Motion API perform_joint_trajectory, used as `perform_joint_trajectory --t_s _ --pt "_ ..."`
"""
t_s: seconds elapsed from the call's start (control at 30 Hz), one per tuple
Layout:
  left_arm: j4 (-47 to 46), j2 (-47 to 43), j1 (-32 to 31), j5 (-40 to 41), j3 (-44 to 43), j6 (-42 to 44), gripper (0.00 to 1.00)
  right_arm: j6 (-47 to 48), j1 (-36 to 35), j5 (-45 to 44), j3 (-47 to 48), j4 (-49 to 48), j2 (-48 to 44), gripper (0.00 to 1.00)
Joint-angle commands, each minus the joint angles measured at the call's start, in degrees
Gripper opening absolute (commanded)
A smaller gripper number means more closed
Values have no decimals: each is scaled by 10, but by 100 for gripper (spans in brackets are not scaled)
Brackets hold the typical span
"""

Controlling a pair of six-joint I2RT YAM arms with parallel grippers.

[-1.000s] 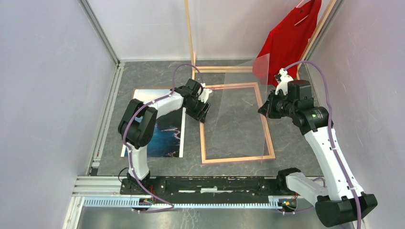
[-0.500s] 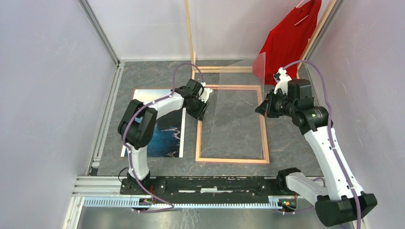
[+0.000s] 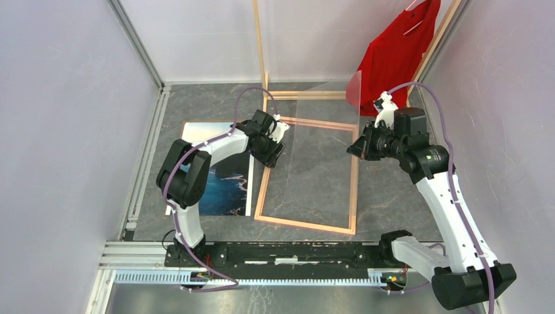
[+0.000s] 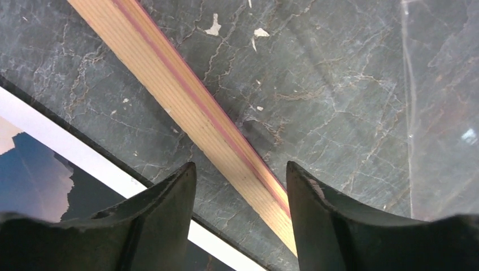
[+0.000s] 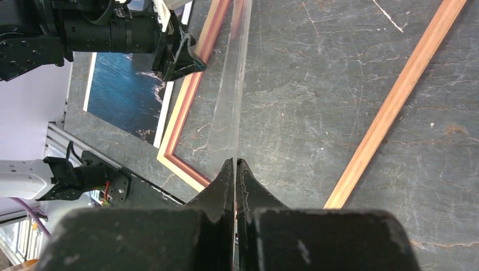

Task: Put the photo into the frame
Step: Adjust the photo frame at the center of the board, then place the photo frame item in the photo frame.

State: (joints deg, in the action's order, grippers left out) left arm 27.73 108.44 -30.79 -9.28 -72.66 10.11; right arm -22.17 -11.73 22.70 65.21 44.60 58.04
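**The photo (image 3: 226,186) left of the frame (image 3: 305,224)**

It was seen flat, long axis roughly parallel to the frame's, nearest the left gripper (image 3: 273,150), spread astride the left rail; the right gripper (image 3: 357,147) was pinched on a clear pane (image 3: 354,91)

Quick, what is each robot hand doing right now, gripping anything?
Left gripper: open, fingers either side of the frame rail, not clamping it.
Right gripper: shut on the clear sheet.
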Motion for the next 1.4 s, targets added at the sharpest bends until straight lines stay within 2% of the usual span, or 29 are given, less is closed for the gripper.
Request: perform_joint_trajectory --t_s 0.0,0.1,0.2,0.33,0.43,0.57,0.63,0.77,0.93,1.1,1.23,1.37 --pt "19 -48 0 -29 -15 7 73 -14 2 26 9 -39 1 0" --pt "42 -96 10 -58 -39 -6 81 -25 2 38 30 -39 8 0" --pt "69 -143 50 -101 -64 -5 84 -43 2 60 42 -45 12 0" --pt "96 -176 152 -140 -91 12 85 -93 -4 90 29 -88 11 0" --pt "95 -179 247 -140 -93 17 86 -135 -42 92 19 -131 12 0" --pt "83 -180 305 -120 -67 30 86 -193 -106 130 13 -205 27 0" --pt "66 -194 307 -112 -40 33 86 -232 -116 164 5 -260 25 0" --pt "52 -207 307 -101 -6 36 86 -246 -116 190 -2 -287 20 0" --pt "53 -211 307 -98 13 44 86 -228 -112 198 -105 -313 20 0" --pt "53 -219 307 -87 31 56 86 -189 -70 213 -206 -327 33 0" --pt "53 -223 307 -80 41 63 86 -135 -46 201 -227 -299 51 0" --pt "53 -225 307 -87 46 64 86 -72 -33 147 -227 -246 67 0"
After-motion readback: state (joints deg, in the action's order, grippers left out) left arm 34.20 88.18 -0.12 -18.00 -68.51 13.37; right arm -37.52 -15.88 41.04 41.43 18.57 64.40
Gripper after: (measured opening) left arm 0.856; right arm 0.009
